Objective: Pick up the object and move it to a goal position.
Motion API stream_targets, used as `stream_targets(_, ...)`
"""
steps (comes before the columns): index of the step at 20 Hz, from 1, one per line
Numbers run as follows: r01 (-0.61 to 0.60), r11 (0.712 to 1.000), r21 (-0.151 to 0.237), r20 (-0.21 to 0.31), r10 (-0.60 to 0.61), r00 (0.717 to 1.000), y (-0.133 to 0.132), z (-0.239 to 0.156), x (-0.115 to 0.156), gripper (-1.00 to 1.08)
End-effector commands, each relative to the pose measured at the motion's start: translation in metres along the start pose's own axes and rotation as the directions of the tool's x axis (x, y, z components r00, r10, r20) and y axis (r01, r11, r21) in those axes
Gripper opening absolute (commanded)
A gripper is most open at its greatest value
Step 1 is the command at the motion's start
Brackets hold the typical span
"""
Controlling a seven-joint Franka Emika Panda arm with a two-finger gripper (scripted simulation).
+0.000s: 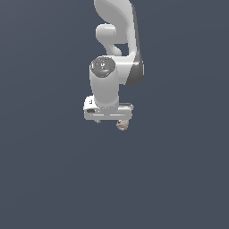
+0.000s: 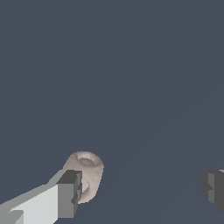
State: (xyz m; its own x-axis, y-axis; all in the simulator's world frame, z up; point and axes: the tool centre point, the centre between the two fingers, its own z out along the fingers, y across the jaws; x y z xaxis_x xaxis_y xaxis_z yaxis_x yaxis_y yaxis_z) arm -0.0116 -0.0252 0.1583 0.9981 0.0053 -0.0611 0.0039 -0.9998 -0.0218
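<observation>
We see a big white robot arm (image 1: 117, 53) over a plain dark gray floor (image 1: 44, 179). Our gripper (image 2: 142, 190) has its jaws spread wide and holds nothing. The small tan lump (image 2: 86, 173) sits right beside one finger (image 2: 69, 193), maybe touching it, far from the other finger.

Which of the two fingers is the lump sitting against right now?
In the wrist view, the object sits beside the light-armed finger. The other finger, at the opposite edge, stands well clear of it, with bare floor between.
</observation>
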Motion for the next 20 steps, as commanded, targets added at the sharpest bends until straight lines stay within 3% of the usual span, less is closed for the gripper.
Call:
stream_targets(1,-0.001,1.000,0.000,0.000,0.001,1.000,-0.002,0.001,0.000,1.00)
stream_targets(12,-0.087,0.996,-0.006,-0.015,0.087,0.996,-0.021,0.021,-0.014,1.00)
stream_targets(20,-0.211,0.977,-0.008,-0.040,0.210,0.977,-0.048,0.048,-0.038,1.00)
